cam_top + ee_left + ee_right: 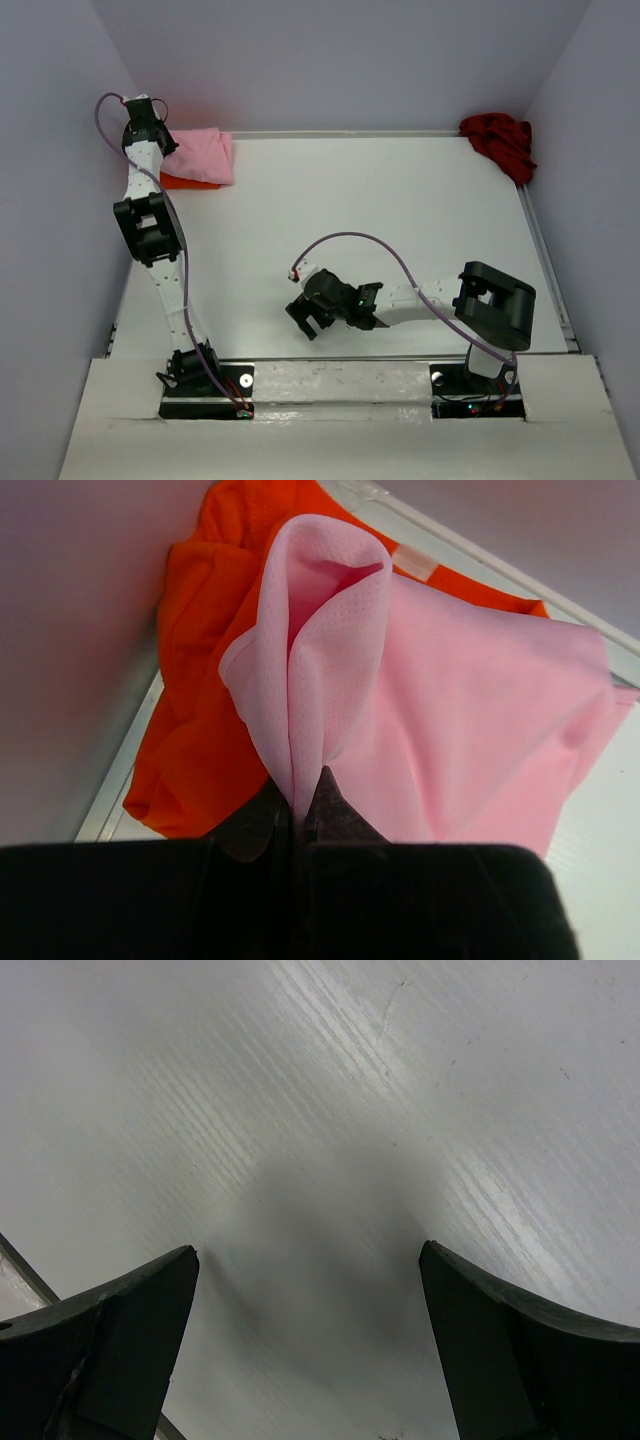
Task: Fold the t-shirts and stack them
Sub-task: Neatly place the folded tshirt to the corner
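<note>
The light pink t-shirt (pixel 205 155) lies folded on the bright orange t-shirt (pixel 188 182) at the table's far left corner. In the left wrist view the pink shirt (pixel 460 710) covers most of the orange shirt (pixel 200 680). My left gripper (pixel 163 140) (pixel 298 785) is shut on a raised fold of the pink shirt at its left edge. The dark red t-shirt (pixel 500 142) lies crumpled at the far right corner. My right gripper (pixel 308 318) (pixel 308 1255) is open and empty, low over bare table near the front middle.
White walls close in the table (pixel 380 230) on the left, back and right. A raised rail (pixel 545 260) runs along the right edge. The left arm stretches along the left wall.
</note>
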